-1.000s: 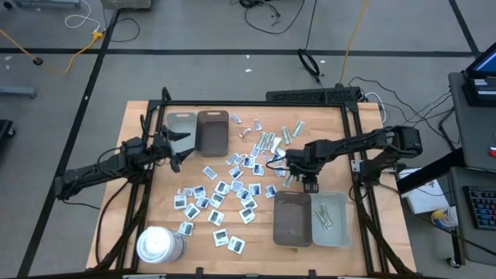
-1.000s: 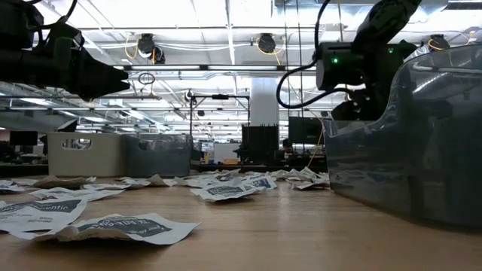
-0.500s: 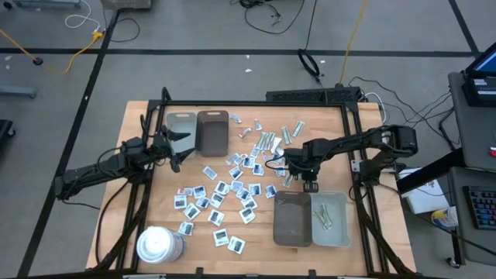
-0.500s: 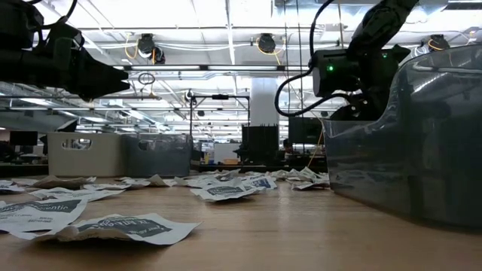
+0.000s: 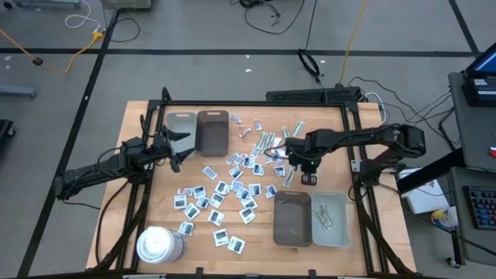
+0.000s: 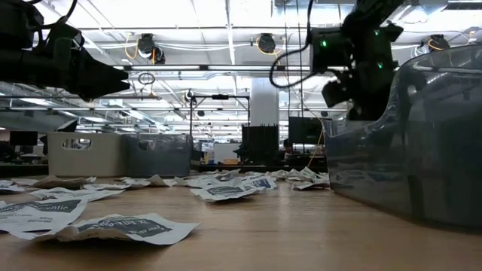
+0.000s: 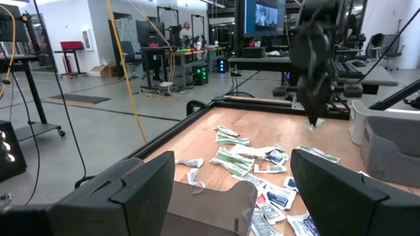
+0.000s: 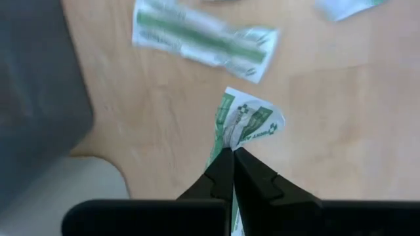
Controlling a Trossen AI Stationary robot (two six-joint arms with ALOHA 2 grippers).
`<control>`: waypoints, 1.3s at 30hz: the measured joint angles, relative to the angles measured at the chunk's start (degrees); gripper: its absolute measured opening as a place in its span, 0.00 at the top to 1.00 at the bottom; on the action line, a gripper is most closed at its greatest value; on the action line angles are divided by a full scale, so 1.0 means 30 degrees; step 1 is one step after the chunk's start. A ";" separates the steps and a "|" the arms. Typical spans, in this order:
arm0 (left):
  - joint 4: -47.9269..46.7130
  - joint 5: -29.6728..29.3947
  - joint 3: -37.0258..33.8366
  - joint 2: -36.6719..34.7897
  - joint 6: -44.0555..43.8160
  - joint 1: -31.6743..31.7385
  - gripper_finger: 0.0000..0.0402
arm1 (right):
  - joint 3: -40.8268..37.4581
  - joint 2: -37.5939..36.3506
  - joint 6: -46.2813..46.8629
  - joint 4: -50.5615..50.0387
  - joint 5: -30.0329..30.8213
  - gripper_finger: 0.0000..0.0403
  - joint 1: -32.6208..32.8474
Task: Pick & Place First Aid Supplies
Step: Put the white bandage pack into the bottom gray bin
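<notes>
Right gripper (image 8: 231,157): pinching one green-printed wrapped strip (image 8: 246,123), lifting it above the worktop (image 5: 263,229) for sorting.
Left gripper (image 5: 175,147): waiting spread near the grey tray (image 5: 180,124).

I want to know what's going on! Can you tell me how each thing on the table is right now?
right gripper: shut on a green-printed strip, lifted off the table.
left gripper: open, empty, waiting by the far trays.
near grey tray: holds a few strips.
near brown tray: looks empty.
far grey tray and far brown tray: look empty.
white packets: scattered flat on the table.
white cylinder: standing upright.
</notes>
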 joint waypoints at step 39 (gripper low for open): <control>0.0000 -0.0004 0.0000 0.0000 0.0000 0.0002 0.24 | 0.1788 -0.6088 2.0827 -0.4581 -0.0117 1.00 1.0875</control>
